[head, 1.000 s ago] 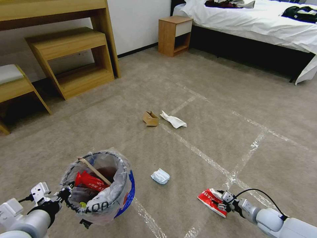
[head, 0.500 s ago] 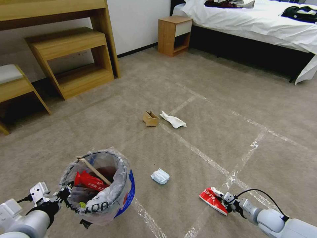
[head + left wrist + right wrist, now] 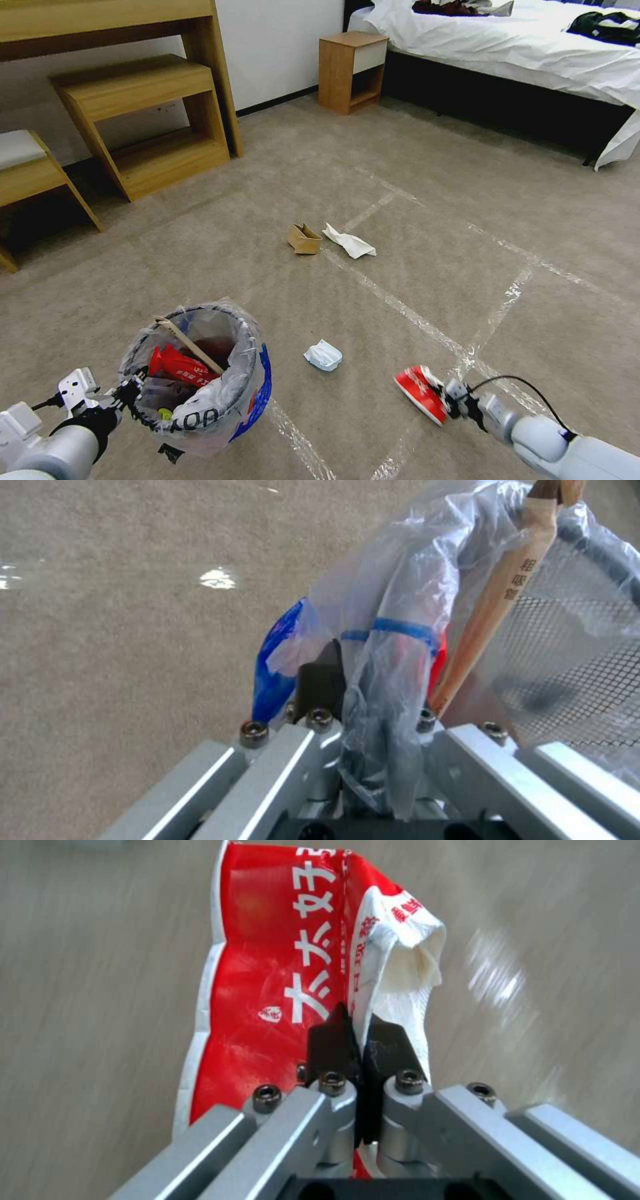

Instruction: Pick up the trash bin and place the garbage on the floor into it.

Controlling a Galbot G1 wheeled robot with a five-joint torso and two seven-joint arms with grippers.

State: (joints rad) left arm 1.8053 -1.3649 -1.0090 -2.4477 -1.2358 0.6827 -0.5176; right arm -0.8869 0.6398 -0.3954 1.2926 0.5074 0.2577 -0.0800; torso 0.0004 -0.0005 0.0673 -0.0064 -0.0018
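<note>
R gripper (image 3: 448, 404) low, pinching red wrapper (image 3: 420, 392); L gripper (image 3: 130, 393) gripping bin (image 3: 200, 380).

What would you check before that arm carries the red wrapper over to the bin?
1. Right gripper shut on the red wrapper: ok.
2. Wrapper lifted clear of the floor: cannot tell.
3. Left gripper clamping the trash bin at its rim: ok.
4. Bin mouth open, room above the stick inside: ok.
5. Path past the pale-blue paper: ok.
</note>
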